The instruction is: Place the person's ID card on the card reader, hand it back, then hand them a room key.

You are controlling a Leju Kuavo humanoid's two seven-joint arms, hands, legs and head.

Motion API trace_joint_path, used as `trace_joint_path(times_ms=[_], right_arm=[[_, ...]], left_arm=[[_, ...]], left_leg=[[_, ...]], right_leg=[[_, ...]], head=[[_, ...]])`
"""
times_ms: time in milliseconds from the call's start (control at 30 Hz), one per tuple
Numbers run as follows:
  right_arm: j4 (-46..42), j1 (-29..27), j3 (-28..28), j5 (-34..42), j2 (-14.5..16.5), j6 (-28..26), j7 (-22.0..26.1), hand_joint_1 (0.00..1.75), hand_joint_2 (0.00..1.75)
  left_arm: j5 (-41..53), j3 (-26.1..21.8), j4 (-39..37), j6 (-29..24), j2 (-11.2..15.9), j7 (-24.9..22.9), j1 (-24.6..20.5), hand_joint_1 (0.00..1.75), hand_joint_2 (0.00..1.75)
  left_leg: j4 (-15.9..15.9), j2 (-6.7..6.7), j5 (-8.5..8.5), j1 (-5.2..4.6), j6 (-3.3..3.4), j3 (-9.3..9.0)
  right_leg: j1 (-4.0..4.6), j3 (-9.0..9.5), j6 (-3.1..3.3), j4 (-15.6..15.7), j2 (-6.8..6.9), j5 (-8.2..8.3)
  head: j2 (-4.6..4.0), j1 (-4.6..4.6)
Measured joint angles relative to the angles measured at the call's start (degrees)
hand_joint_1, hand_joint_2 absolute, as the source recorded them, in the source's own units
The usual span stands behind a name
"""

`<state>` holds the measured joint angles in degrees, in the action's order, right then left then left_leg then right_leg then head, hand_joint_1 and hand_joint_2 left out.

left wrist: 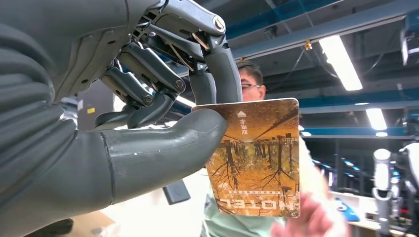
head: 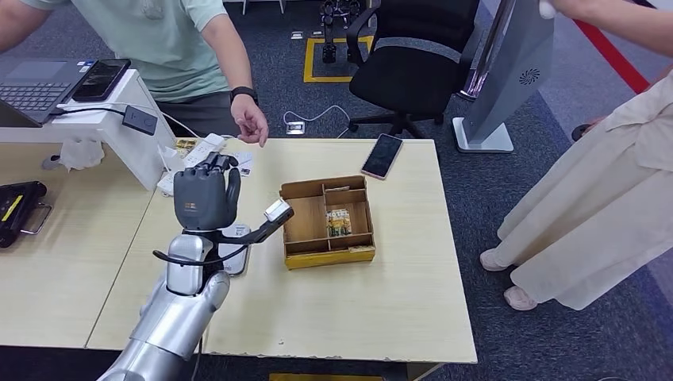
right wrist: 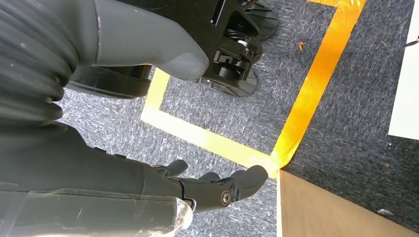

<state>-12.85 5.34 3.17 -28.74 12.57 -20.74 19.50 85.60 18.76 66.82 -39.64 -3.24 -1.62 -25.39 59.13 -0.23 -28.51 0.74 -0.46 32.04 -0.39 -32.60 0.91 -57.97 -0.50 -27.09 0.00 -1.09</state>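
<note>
From the head camera I saw my left hand [head: 206, 196] raised over the table [head: 381, 309], its back to me, so I could not see what it held. The left wrist camera showed more: the thumb [left wrist: 163, 148] and the fingers [left wrist: 222, 74] pinched a room key [left wrist: 257, 158] by one corner. The card had a picture of trees and the word HOTEL on it. A flat white card reader [head: 232, 252] lay on the table just behind my wrist.

My right hand [right wrist: 197, 190] hung down by the table edge, over grey carpet [right wrist: 237, 113] and yellow tape [right wrist: 306, 94]. Its fingers were loosely bent and held nothing.

A bit farther off stood a cardboard tray [head: 328, 222] with another HOTEL card [head: 339, 221] inside. Past my left hand, the person's hand [head: 252, 123] reached over the far table edge. In the left wrist camera that hand looked blurred, close under the key.
</note>
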Motion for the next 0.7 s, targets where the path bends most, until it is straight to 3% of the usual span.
trace_joint_path(times_ms=[700], right_arm=[[0.0,0.0,-0.1,0.0,0.0,-0.1,-0.3,0.00,1.75]], left_arm=[[-0.2,-5.0,-3.5,0.0,1.4,-1.0,-2.1,1.75,1.75]], left_leg=[[0.0,0.00,0.00,0.00,0.00,-0.01]], right_leg=[[0.00,-0.01,0.00,0.0,-0.01,0.01]], head=[[0.00,0.00]])
